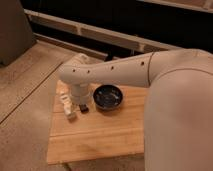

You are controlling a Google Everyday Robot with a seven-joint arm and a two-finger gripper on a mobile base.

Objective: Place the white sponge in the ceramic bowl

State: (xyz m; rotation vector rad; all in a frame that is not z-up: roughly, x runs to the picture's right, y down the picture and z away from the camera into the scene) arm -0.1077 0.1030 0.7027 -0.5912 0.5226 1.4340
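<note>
The robot's big white arm [150,75] eats up the whole right side and reaches left over the speckled floor [25,100]. A small wooden table stands on that floor. The dark glossy bowl [108,96] is on the table's back half, a bit right of the wrist. Part of the robot's wrist peeks out from behind the arm, past the table's far left corner. The gripper [76,110] hangs straight down just left of the bowl, tips well above the table, fingers spread wide and not clamped on anything. The white sponge [66,104] lies on the table at the gripper's left side, outside the bowl (touching the near finger or only beside it, can't tell).
</note>
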